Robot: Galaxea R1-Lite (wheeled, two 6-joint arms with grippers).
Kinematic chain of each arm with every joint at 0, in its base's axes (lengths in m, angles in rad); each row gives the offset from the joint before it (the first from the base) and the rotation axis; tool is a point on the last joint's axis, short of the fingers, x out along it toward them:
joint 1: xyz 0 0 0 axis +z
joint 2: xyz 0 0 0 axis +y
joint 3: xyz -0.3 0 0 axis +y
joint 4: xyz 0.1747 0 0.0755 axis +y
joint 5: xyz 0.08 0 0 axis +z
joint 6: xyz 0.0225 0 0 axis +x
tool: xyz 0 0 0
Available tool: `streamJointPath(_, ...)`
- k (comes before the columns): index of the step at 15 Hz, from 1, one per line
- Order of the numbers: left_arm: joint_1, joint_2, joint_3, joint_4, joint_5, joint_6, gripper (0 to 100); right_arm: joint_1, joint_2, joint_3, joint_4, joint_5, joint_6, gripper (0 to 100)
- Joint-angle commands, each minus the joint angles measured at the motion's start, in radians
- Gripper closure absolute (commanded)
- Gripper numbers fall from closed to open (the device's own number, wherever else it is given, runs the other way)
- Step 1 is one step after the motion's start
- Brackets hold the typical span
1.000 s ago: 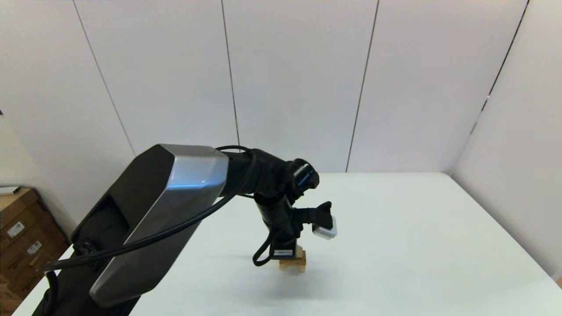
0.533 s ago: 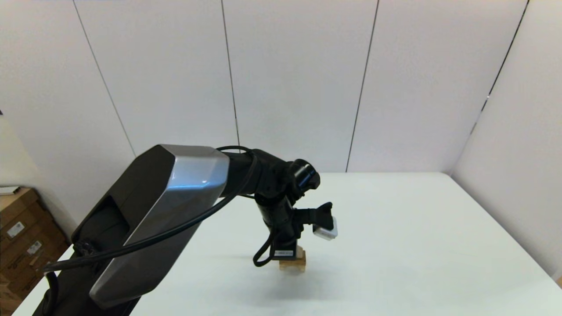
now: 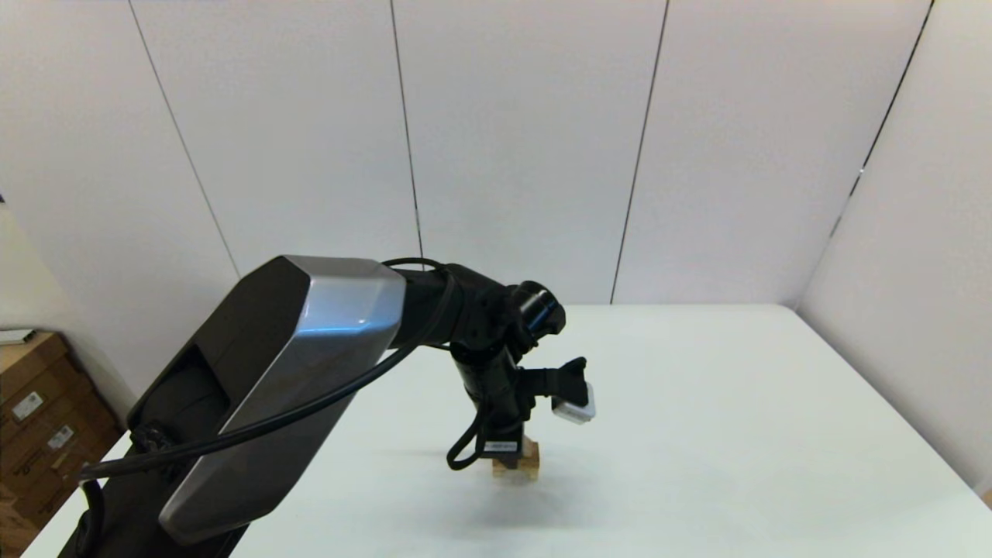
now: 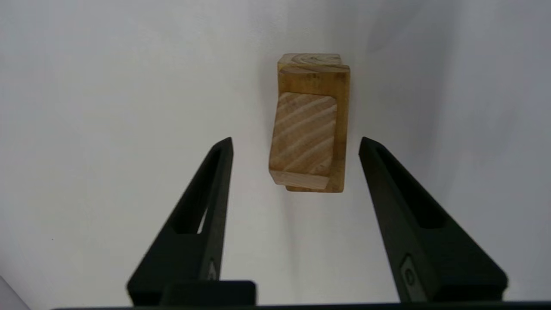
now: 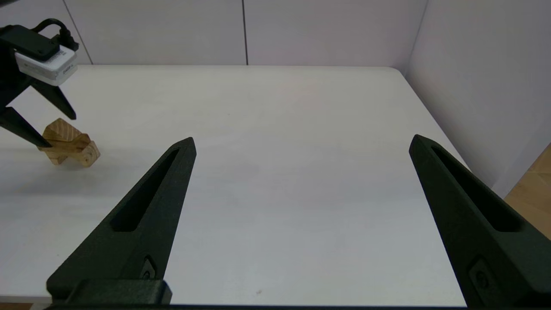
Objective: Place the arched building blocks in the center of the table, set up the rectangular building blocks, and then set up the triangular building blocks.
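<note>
While its fingers stand spread apart and hold nothing, the left gripper [image 4: 296, 144] hangs directly over the stack near the middle of the white table [image 3: 736, 434]. Below it the triangular block [image 4: 303, 140] lies on the rectangular block [image 4: 340, 129], slightly skewed, with the arched block [image 5: 82, 154] at the base, its cut-out showing in the right wrist view. Judging by this, the last placing step looks done; next calls for a straight lift clear without brushing the wedge. Off to the right, the right gripper [image 5: 301, 144] waits open, idle.
</note>
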Motion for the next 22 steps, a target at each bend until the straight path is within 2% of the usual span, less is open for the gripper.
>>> streamJointPath(1, 0.0, -0.013, -0.001, -0.027, 0.0, -0.001, 0, 0.001, 0.0, 0.002, 0.0, 0.0, -0.001, 0)
streamJointPath(4, 0.014, -0.057, -0.001, -0.055, 0.01, -0.043, 0, 0.0, 0.0, 0.002, 0.0, 0.0, -0.001, 0)
streamJointPath(7, 0.06, -0.166, -0.001, -0.072, 0.08, -0.146, 0, 0.001, 0.001, 0.002, 0.0, 0.0, -0.001, 0)
streamJointPath(11, 0.129, -0.381, 0.022, -0.058, 0.23, -0.435, 0, 0.001, 0.0, 0.002, 0.0, 0.0, -0.001, 0)
streamJointPath(15, 0.18, -0.674, 0.127, -0.038, 0.439, -0.657, 0, 0.001, 0.0, 0.002, 0.0, 0.0, -0.001, 0)
streamJointPath(18, 0.239, -0.945, 0.26, -0.037, 0.507, -0.711, 0, 0.001, 0.0, 0.002, 0.0, 0.0, -0.001, 0)
streamJointPath(22, 0.437, -1.393, 0.544, -0.007, 0.511, -0.702, 0, 0.0, 0.0, 0.002, 0.0, 0.0, -0.001, 0)
